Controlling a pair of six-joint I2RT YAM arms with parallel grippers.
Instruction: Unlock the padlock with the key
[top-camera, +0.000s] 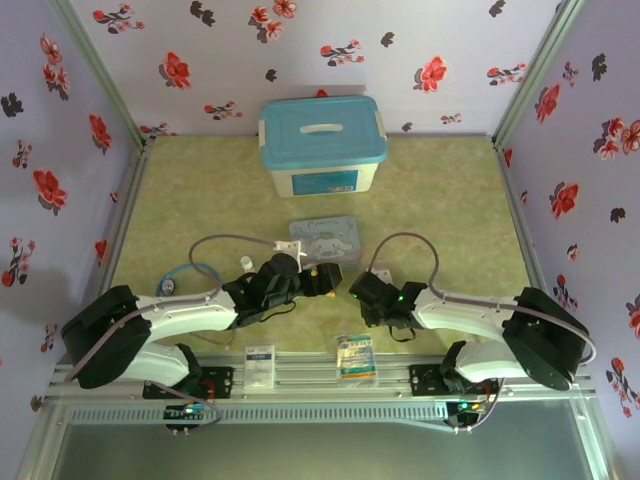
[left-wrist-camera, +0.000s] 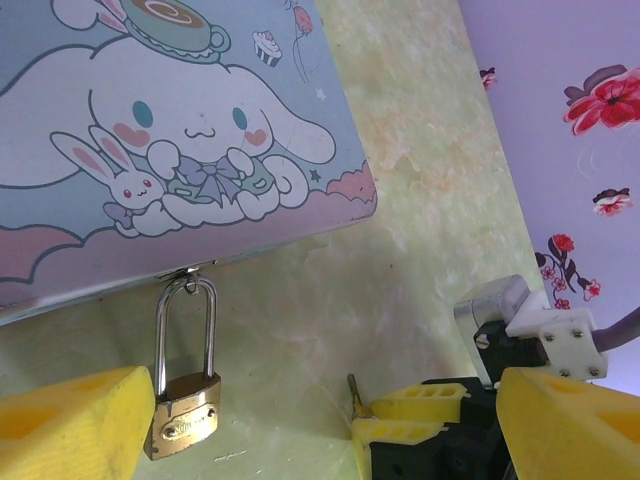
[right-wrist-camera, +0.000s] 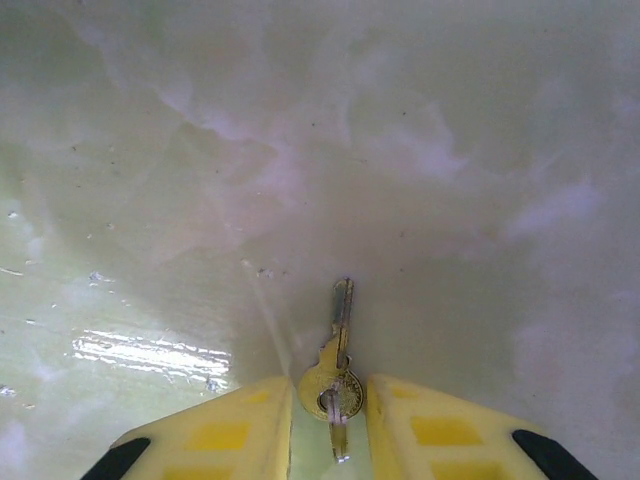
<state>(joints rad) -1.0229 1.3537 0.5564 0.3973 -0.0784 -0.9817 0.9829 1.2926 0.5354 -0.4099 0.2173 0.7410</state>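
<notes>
The right gripper (right-wrist-camera: 330, 400) is closing around the round bow of the small slim metal key (right-wrist-camera: 343, 315), whose blade points away over the pale green mottled tabletop (right-wrist-camera: 150, 150). The left gripper (left-wrist-camera: 320, 428) is spread wide. Its yellow finger (left-wrist-camera: 70, 425) is just beside the tiny brass-gold padlock (left-wrist-camera: 183, 412), whose thin shackle hangs from the hasp of the pastel cartoon tin (left-wrist-camera: 180, 130).
</notes>
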